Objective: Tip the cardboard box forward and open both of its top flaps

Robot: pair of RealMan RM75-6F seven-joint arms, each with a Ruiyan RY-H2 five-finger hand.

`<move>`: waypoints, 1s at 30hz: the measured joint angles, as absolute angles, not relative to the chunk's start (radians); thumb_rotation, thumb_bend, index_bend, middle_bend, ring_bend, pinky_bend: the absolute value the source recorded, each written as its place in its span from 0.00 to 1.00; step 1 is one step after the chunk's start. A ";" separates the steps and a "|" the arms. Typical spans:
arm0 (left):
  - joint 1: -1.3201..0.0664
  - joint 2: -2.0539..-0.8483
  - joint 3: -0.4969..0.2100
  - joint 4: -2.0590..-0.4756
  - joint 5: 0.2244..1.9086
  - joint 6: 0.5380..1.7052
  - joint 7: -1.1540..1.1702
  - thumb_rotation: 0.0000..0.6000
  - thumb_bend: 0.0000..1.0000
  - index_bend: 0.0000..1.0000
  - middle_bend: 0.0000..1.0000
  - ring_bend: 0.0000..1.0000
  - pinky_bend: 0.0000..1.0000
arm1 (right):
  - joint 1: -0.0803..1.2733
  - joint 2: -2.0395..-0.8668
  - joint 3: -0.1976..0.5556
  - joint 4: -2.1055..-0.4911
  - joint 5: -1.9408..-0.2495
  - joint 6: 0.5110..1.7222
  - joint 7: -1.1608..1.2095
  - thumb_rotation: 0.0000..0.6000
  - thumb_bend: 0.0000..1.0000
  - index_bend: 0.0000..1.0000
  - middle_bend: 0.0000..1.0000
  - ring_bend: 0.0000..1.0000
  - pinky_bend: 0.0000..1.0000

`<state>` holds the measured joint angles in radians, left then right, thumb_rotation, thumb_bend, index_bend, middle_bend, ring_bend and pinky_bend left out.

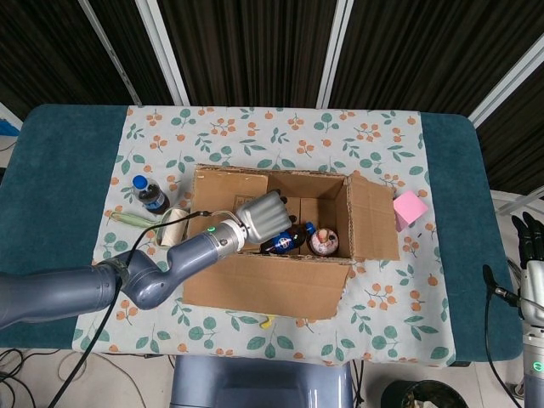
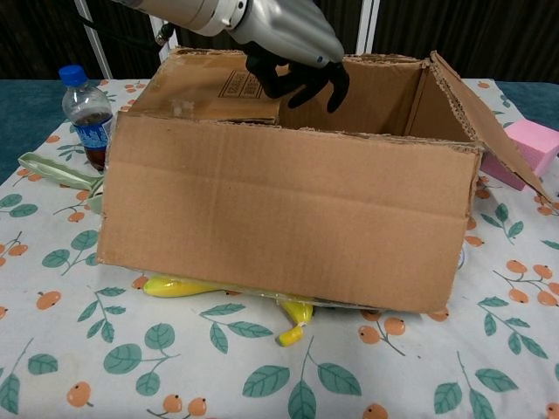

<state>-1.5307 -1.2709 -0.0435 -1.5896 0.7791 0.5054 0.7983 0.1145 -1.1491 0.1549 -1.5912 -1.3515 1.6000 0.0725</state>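
Cardboard box: stood at the middle of the floral tablecloth, top open. Front flap hung down toward the robot; right flap folded outward; left flap lay folded inward over the opening.

Left hand: reached over the box's left part, dark fingers curled downward at the edge of the inward flap. Whether they touched or gripped it could not be told.

Right hand: at the far right, off the table, fingers pointing up and apart, holding nothing.

Box contents, head view: a dark bottle and a small round pink item.

Beside the box: cola bottle with blue cap, left; pink block, right; a yellow object poking out from under the front.
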 measured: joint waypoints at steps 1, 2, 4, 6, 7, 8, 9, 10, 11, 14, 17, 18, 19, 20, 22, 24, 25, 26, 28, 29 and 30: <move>-1.533 -1.272 -0.039 -1.590 0.778 0.509 0.797 1.00 1.00 0.30 0.50 0.30 0.35 | 0.114 -1.149 0.156 -1.591 -1.352 1.599 0.073 1.00 0.40 0.00 0.00 0.00 0.24; -1.536 -1.272 -0.035 -1.590 0.776 0.513 0.795 1.00 1.00 0.31 0.52 0.31 0.36 | 0.113 -1.150 0.157 -1.592 -1.351 1.598 0.073 1.00 0.40 0.00 0.00 0.00 0.24; -1.541 -1.272 -0.029 -1.592 0.773 0.522 0.788 1.00 1.00 0.33 0.54 0.33 0.37 | 0.112 -1.150 0.159 -1.593 -1.350 1.595 0.074 1.00 0.40 0.00 0.00 0.00 0.24; -1.546 -1.270 -0.021 -1.596 0.771 0.529 0.783 1.00 1.00 0.35 0.57 0.35 0.38 | 0.110 -1.150 0.161 -1.594 -1.349 1.594 0.076 1.00 0.40 0.00 0.00 0.00 0.24; -1.548 -1.269 -0.018 -1.599 0.771 0.530 0.781 1.00 1.00 0.36 0.58 0.36 0.39 | 0.109 -1.150 0.162 -1.594 -1.349 1.593 0.077 1.00 0.40 0.00 0.00 0.00 0.24; -1.550 -1.267 -0.015 -1.602 0.770 0.531 0.779 1.00 1.00 0.37 0.59 0.37 0.40 | 0.109 -1.150 0.163 -1.594 -1.350 1.592 0.077 1.00 0.40 0.00 0.00 0.00 0.24; -1.553 -1.264 -0.010 -1.607 0.769 0.532 0.776 1.00 1.00 0.38 0.61 0.38 0.41 | 0.108 -1.150 0.163 -1.595 -1.351 1.591 0.077 1.00 0.40 0.00 0.00 0.00 0.24; -1.555 -1.262 -0.008 -1.611 0.769 0.533 0.774 1.00 1.00 0.39 0.62 0.39 0.42 | 0.108 -1.150 0.164 -1.595 -1.351 1.590 0.077 1.00 0.40 0.00 0.00 0.00 0.24; -1.556 -1.260 -0.006 -1.614 0.768 0.535 0.771 1.00 1.00 0.39 0.62 0.40 0.43 | 0.108 -1.150 0.164 -1.596 -1.352 1.588 0.077 1.00 0.40 0.00 0.00 0.00 0.24; -1.560 -1.252 0.000 -1.625 0.762 0.538 0.759 1.00 1.00 0.40 0.63 0.40 0.44 | 0.106 -1.150 0.167 -1.597 -1.352 1.587 0.076 1.00 0.40 0.00 0.00 0.00 0.24; -1.565 -1.241 0.010 -1.636 0.758 0.542 0.754 1.00 1.00 0.41 0.64 0.41 0.44 | 0.104 -1.150 0.170 -1.599 -1.352 1.587 0.079 1.00 0.40 0.00 0.00 0.00 0.24; -1.566 -1.237 0.013 -1.641 0.758 0.545 0.753 1.00 1.00 0.41 0.64 0.42 0.44 | 0.104 -1.150 0.171 -1.599 -1.352 1.587 0.080 1.00 0.40 0.00 0.00 0.00 0.24; -1.567 -1.234 0.015 -1.644 0.757 0.547 0.752 1.00 1.00 0.41 0.65 0.42 0.45 | 0.103 -1.150 0.172 -1.600 -1.352 1.586 0.080 1.00 0.40 0.00 0.00 0.00 0.24; -1.568 -1.231 0.016 -1.649 0.757 0.549 0.750 1.00 1.00 0.41 0.65 0.42 0.45 | 0.102 -1.150 0.173 -1.600 -1.353 1.586 0.081 1.00 0.40 0.00 0.00 0.00 0.24; -1.571 -1.220 0.021 -1.659 0.758 0.557 0.747 1.00 1.00 0.42 0.65 0.43 0.45 | 0.102 -1.150 0.174 -1.601 -1.353 1.586 0.081 1.00 0.40 0.00 0.00 0.00 0.24; -1.573 -1.209 0.023 -1.669 0.758 0.564 0.745 1.00 1.00 0.42 0.66 0.43 0.45 | 0.100 -1.150 0.176 -1.603 -1.354 1.586 0.083 1.00 0.40 0.00 0.00 0.00 0.24; -1.574 -1.204 0.024 -1.674 0.758 0.566 0.744 1.00 1.00 0.42 0.66 0.43 0.45 | 0.100 -1.150 0.177 -1.604 -1.354 1.586 0.083 1.00 0.40 0.00 0.00 0.00 0.24; -1.575 -1.198 0.025 -1.679 0.758 0.569 0.742 1.00 1.00 0.42 0.66 0.43 0.45 | 0.099 -1.151 0.178 -1.604 -1.354 1.585 0.083 1.00 0.41 0.00 0.00 0.00 0.24; -1.577 -1.182 0.027 -1.692 0.758 0.576 0.740 1.00 1.00 0.42 0.66 0.43 0.45 | 0.098 -1.151 0.179 -1.604 -1.355 1.584 0.084 1.00 0.41 0.00 0.00 0.00 0.24; -1.578 -1.175 0.028 -1.697 0.758 0.578 0.739 1.00 1.00 0.42 0.66 0.43 0.45 | 0.098 -1.151 0.179 -1.604 -1.355 1.583 0.086 1.00 0.41 0.00 0.00 0.00 0.24; -1.579 -1.165 0.029 -1.706 0.758 0.582 0.737 1.00 1.00 0.42 0.66 0.43 0.45 | 0.097 -1.151 0.180 -1.604 -1.356 1.583 0.087 1.00 0.41 0.00 0.00 0.00 0.24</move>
<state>-1.5787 -1.1646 0.0293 -1.7058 0.7585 0.5822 0.7374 0.0971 -1.1514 0.1798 -1.6040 -1.3558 1.5833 0.0870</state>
